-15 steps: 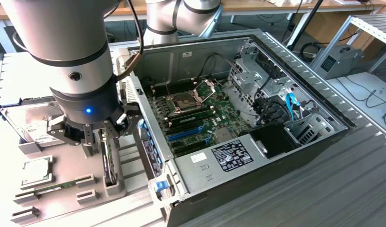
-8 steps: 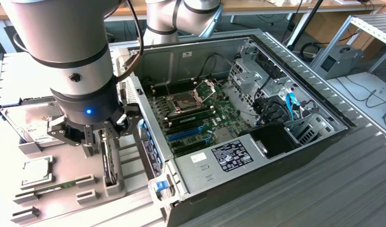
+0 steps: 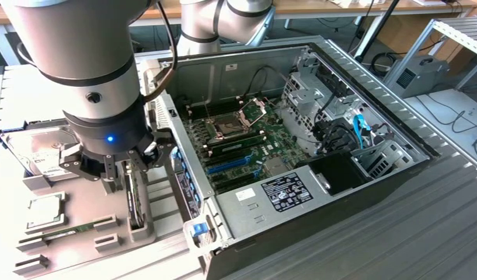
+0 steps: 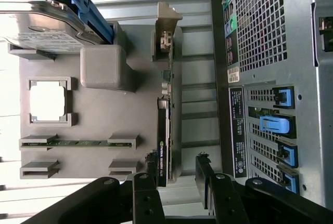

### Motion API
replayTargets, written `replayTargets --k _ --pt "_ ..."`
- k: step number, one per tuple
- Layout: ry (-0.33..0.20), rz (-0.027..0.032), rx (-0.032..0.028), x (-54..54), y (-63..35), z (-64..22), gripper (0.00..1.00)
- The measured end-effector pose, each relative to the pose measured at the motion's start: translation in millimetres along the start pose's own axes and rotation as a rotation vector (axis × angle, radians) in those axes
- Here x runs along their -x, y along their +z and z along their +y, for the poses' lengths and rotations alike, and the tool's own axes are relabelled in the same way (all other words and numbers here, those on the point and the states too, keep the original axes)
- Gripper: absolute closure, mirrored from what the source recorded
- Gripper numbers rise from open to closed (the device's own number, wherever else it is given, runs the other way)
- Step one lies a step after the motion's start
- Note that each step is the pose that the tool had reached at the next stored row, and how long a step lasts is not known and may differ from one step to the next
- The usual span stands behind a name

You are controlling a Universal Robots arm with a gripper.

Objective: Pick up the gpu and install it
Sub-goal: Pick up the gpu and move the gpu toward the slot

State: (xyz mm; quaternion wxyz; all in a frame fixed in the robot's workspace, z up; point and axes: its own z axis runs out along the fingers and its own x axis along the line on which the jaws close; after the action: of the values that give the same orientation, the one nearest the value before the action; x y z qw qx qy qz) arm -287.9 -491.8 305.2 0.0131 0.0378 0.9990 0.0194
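I see the gripper (image 3: 123, 178) (image 4: 174, 180) w/ jaws apart, nothing clamped, right over the gpu (image 3: 135, 204) (image 4: 163, 135). The gpu stands on edge in the grey holder (image 3: 82, 233) (image 4: 99, 125), just beside the open PC case (image 3: 300, 146), outside it. The hard drive (image 3: 39, 149) sits farther from the case.

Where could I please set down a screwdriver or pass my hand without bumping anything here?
Free: the ribbed tabletop beside the computer case, on the exterior view's right. Small bare patch on the parts tray between processor, memory stick and gpu. Crowded: around the gpu, under the open claw, and inside the case.
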Motion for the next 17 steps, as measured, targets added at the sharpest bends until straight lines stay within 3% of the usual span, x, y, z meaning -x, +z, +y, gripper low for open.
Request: replayTargets --k 17 --pt "0.000 0.0000 0.0001 -0.5 14.3 -0.5 0.58"
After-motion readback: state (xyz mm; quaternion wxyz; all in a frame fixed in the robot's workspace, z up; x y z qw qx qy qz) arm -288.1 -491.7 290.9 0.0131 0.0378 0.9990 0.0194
